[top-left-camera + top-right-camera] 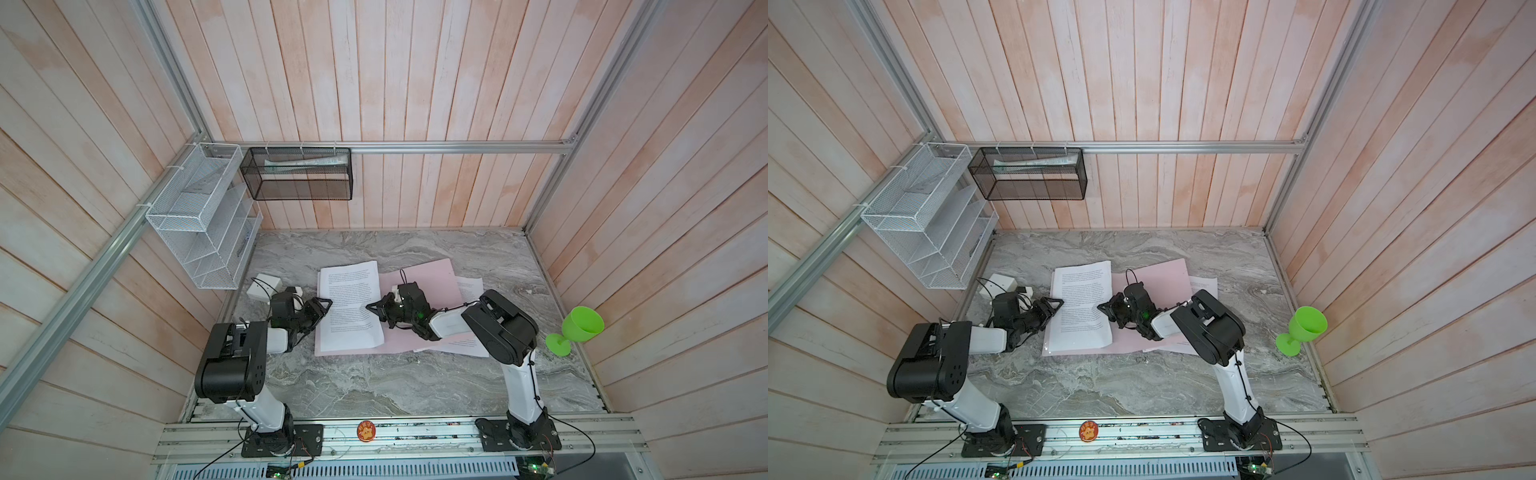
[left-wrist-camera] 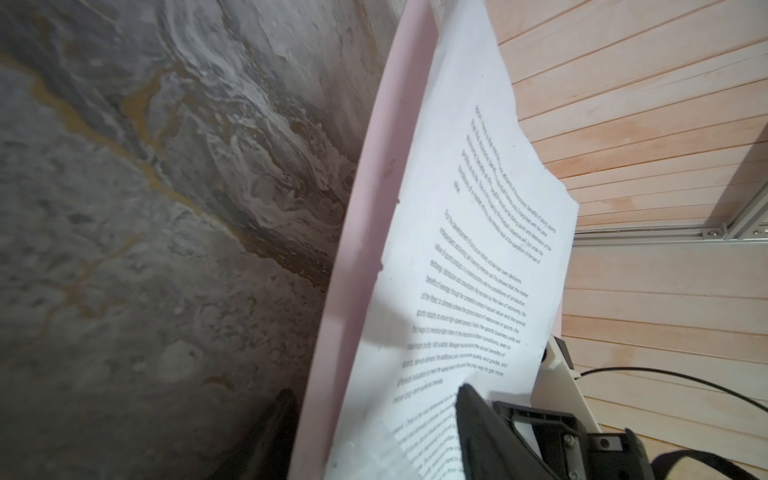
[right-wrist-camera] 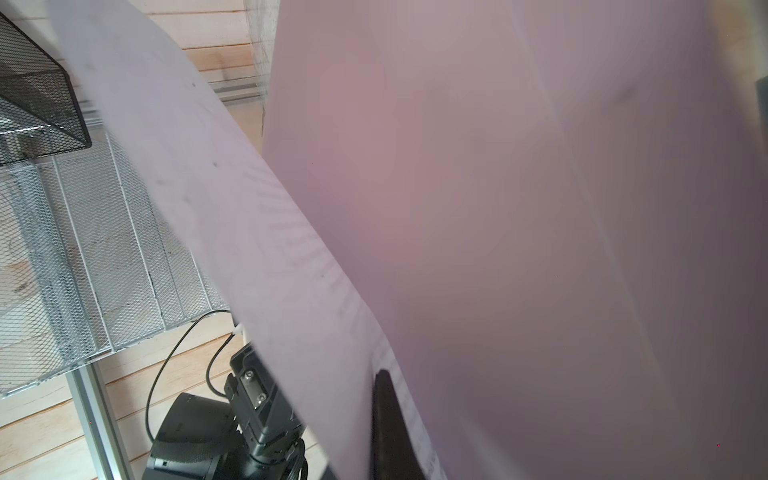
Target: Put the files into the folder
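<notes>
Files (image 1: 349, 303) lie as a stack on the left half of the open pink folder (image 1: 419, 278), which is spread flat in the middle of the marble worktop (image 1: 374, 382). The stack's right edge curls up off the folder. More sheets (image 1: 471, 286) stick out from under the folder's right side, partly hidden by the right arm.

The left claw (image 1: 326, 304) sits at the left edge of the stack with its jaws set apart. In the left wrist view one finger (image 2: 478, 419) is over the printed page and the other is on the worktop side of the folder's pink rim (image 2: 374, 208), so the edge runs between them ungripped.

The right claw (image 1: 370, 307) meets the stack's raised right edge from the opposite side, jaws closed, pinching the files. Its wrist view shows a lifted sheet (image 3: 232, 232) beside the pink cover (image 3: 498, 249).

A green goblet (image 1: 579, 328) stands well apart at the right wall. A small white box (image 1: 264, 286) lies near the left arm, below a white rack (image 1: 199, 232) and a black basket (image 1: 299, 174) on the walls.
</notes>
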